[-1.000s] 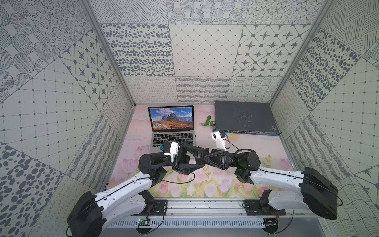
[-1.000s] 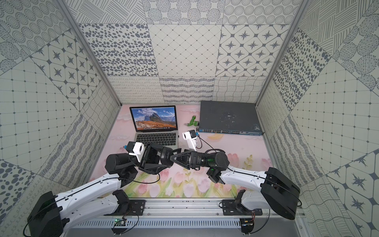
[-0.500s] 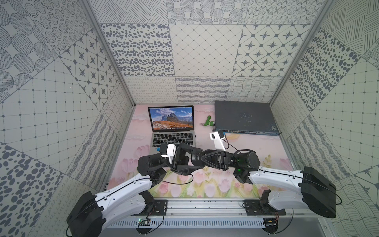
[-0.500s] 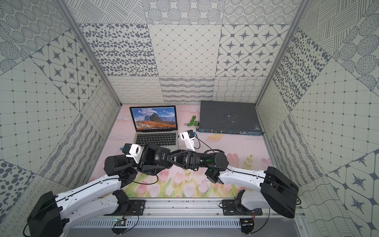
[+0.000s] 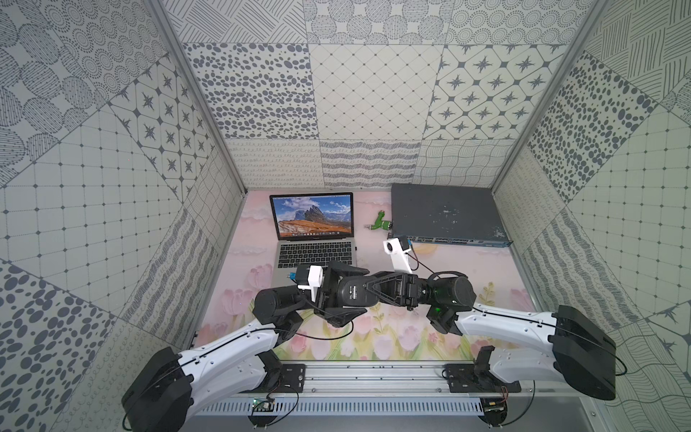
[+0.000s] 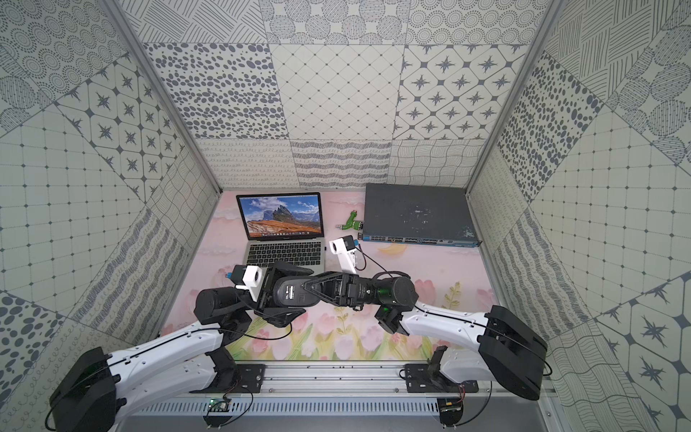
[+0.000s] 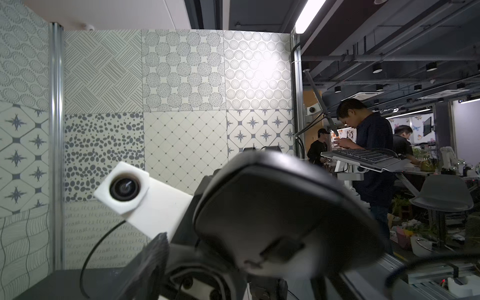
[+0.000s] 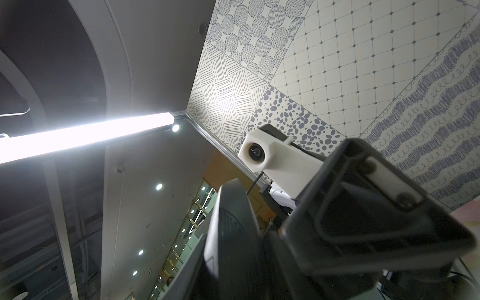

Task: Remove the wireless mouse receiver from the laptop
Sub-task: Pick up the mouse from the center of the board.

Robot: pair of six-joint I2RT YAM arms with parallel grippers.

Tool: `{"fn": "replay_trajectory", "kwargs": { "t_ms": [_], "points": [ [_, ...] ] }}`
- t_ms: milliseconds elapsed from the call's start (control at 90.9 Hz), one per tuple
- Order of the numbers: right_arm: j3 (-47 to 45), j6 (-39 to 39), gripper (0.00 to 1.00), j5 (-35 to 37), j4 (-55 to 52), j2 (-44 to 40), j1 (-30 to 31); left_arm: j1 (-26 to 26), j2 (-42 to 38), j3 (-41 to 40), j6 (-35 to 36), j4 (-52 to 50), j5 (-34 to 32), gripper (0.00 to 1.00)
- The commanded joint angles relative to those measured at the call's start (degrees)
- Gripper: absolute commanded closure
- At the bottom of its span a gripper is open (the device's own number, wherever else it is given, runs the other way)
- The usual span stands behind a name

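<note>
The laptop (image 5: 316, 254) stands open at the back left, landscape on its screen, in both top views. The wireless mouse receiver (image 5: 355, 247) is a tiny black nub at the laptop's right edge, also small in a top view (image 6: 325, 248). Both grippers hover in front of the laptop, well short of the receiver. A black oval mouse (image 5: 351, 293) hangs between them. My right gripper (image 5: 374, 293) is shut on the mouse from the right. My left gripper (image 5: 364, 291) is open, its fingers (image 5: 344, 267) spread either side of the mouse. The mouse (image 7: 285, 207) fills the left wrist view, blurred.
A flat dark grey network switch (image 5: 445, 213) lies at the back right. A green-and-white plug (image 5: 381, 224) sits between it and the laptop. Patterned walls close in the left, right and back. A rail (image 5: 374, 377) with both arm bases runs along the front.
The right gripper has closed on the mouse, and the left gripper's fingers have spread open off it. The left gripper has sunk slightly and the right has risen slightly.
</note>
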Motion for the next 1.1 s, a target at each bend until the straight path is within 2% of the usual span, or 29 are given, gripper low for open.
{"fn": "replay_trajectory", "kwargs": {
  "t_ms": [0,165,242,385,517,561,671,770,946,1089],
  "points": [
    [0.1,1.5,0.82,-1.9,0.3,-1.8,-2.4,0.3,-1.3,-2.1,-0.5,-8.9,-6.3,0.1],
    [-0.1,-2.5,0.86,-4.6,-11.5,-4.9,-5.8,0.3,-5.0,-3.2,-1.6,-19.6,-9.0,0.07],
    [0.1,-5.5,0.9,-5.9,-20.3,-7.8,-8.7,0.3,-8.1,-4.0,-3.6,-25.4,-11.1,0.07],
    [1.6,-15.3,0.92,-6.3,-38.8,-13.4,-12.4,0.3,-16.3,-4.2,-7.1,-43.5,-15.2,0.07],
    [2.8,-23.0,0.92,-2.7,-53.1,-16.4,-12.8,0.3,-20.4,-2.9,-13.9,-57.7,-22.2,0.08],
    [2.3,-23.2,0.92,-2.0,-53.8,-16.4,-12.8,0.3,-19.8,-2.5,-18.0,-58.0,-22.6,0.1],
    [0.8,-23.1,0.92,0.0,-53.9,-16.2,-12.9,0.3,-14.7,0.3,-26.6,-56.1,-17.6,0.14],
    [0.0,-22.7,0.92,0.5,-53.8,-16.1,-12.8,0.3,-10.6,1.8,-32.1,-54.4,-15.7,0.2],
    [-0.9,-22.1,0.92,1.0,-53.4,-16.2,-12.8,0.3,-7.2,3.6,-33.8,-55.0,-17.7,0.25],
    [-1.9,-21.7,0.92,1.3,-52.3,-16.1,-12.8,0.3,-5.8,4.1,-34.9,-53.5,-18.3,0.35]
  ]
}}
